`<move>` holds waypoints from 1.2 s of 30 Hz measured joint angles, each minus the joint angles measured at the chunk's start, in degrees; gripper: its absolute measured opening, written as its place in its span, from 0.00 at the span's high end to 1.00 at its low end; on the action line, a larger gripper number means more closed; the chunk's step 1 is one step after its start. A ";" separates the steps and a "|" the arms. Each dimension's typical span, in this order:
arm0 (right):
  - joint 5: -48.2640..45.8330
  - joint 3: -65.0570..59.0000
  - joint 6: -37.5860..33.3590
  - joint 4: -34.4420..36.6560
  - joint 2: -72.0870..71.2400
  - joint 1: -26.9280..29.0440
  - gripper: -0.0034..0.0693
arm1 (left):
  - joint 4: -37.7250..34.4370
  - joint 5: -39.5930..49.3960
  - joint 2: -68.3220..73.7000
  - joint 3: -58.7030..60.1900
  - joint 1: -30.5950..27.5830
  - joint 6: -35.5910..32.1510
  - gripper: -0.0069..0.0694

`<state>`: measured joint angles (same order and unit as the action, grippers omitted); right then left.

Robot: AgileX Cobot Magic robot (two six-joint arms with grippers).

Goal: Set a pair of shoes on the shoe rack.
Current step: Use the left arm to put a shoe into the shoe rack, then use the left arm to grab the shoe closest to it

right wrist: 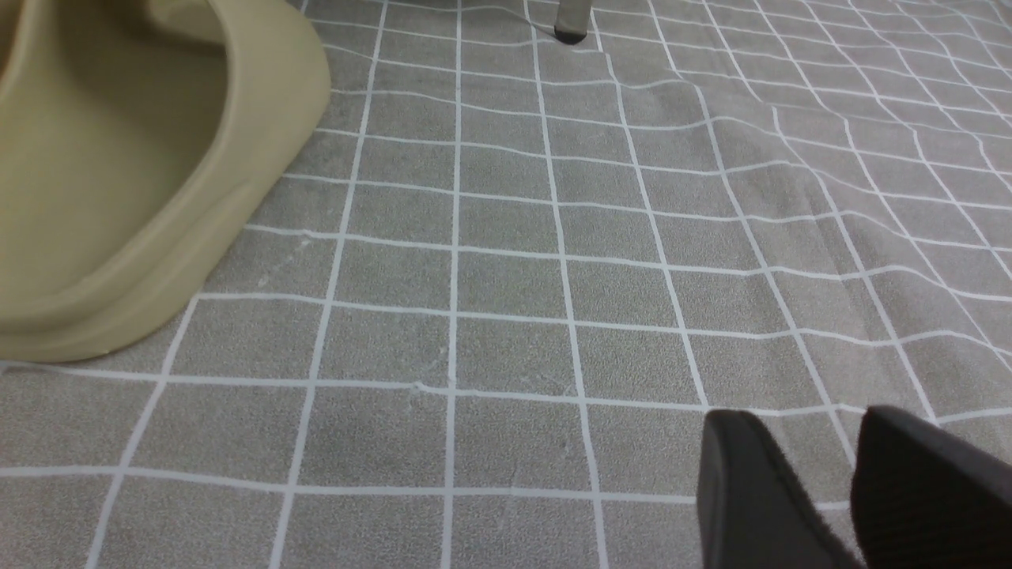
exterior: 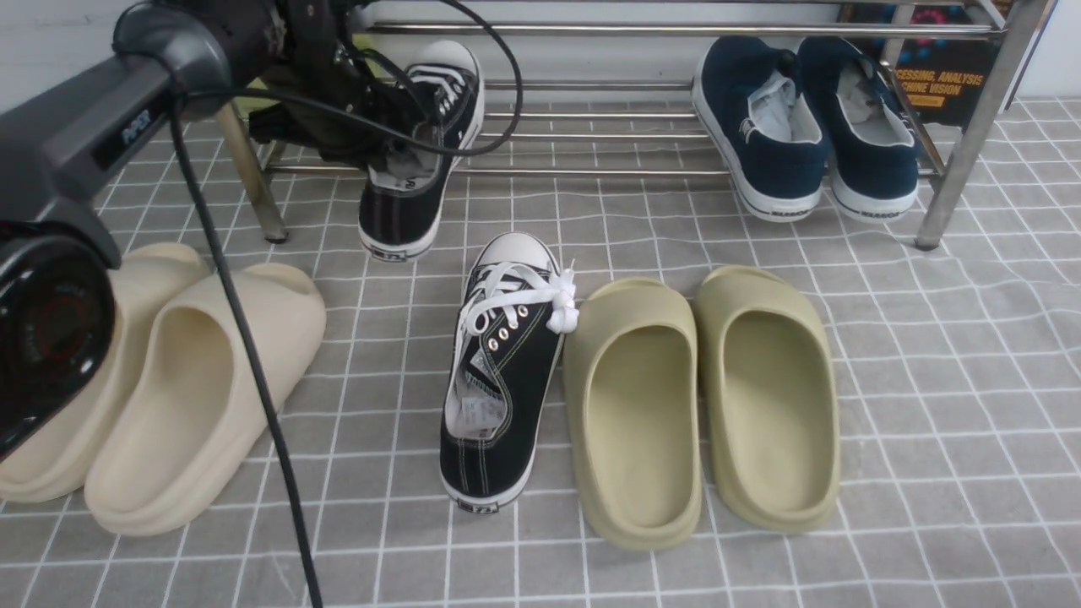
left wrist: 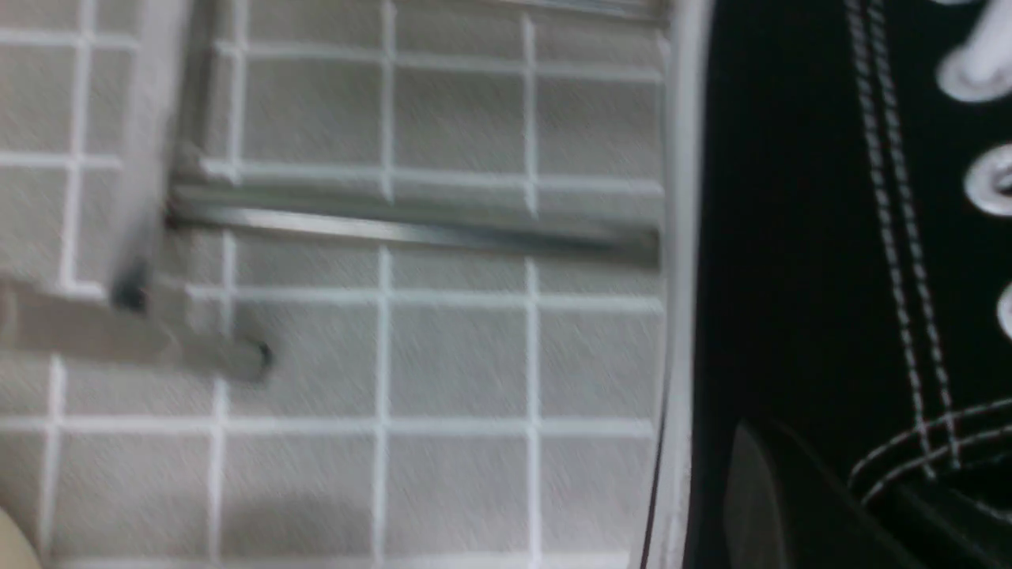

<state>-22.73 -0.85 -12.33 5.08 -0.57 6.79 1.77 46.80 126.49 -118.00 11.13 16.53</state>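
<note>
On a gray grid-patterned cloth (exterior: 971,464) before a white wall, the robot's left gripper (exterior: 404,159) reaches into the opening of one black sneaker (exterior: 393,221) at the left end of a silver shoe rack (exterior: 591,172).

The left fingers are pressed together; whether they pinch canvas cannot be told. The sneaker points its toe toward the wall, its heel past the lower shelf's front bar. Its mate, the second black sneaker (exterior: 515,380), lies on the cloth in front of the rack, laces tied, just beside olive slides (exterior: 709,405). Cream slides (exterior: 194,388) sit toward the cloth's left edge, navy slip-ons (exterior: 823,127) at the rack's right end, near a dark book (exterior: 937,80). The right gripper (right wrist: 806,419), its fingers spread, hovers over cloth.
</note>
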 joint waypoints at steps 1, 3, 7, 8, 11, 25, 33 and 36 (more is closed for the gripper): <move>0.00 0.00 0.00 0.00 0.00 0.00 0.62 | 0.78 -0.76 0.29 -0.71 -0.06 0.52 0.93; 0.00 0.00 0.00 0.00 0.00 0.00 0.62 | 1.87 -2.42 0.72 -1.27 -0.06 1.43 0.93; 0.00 0.00 0.00 0.00 0.00 0.00 0.62 | 3.61 -6.67 1.12 -1.55 0.11 4.71 0.93; 0.00 0.00 0.00 0.00 0.00 0.00 0.62 | 3.79 -6.99 1.12 -1.55 0.11 5.21 0.93; 0.00 0.00 0.00 0.00 0.00 0.00 0.62 | 5.97 -10.03 1.12 -1.55 0.05 8.58 0.93; 0.00 0.00 0.00 0.00 0.00 0.00 0.62 | 6.76 -9.39 0.58 -2.05 0.07 10.58 0.54; 0.00 0.00 0.00 0.00 0.00 0.00 0.62 | 1.14 18.54 -11.97 -2.20 4.87 0.37 0.38; 0.00 0.00 0.00 -0.04 0.00 0.00 0.62 | -0.70 22.46 -14.74 -1.26 7.35 -0.77 0.38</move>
<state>-22.73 -0.85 -12.33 5.03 -0.57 6.79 1.07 69.27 111.75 -119.26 18.48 15.76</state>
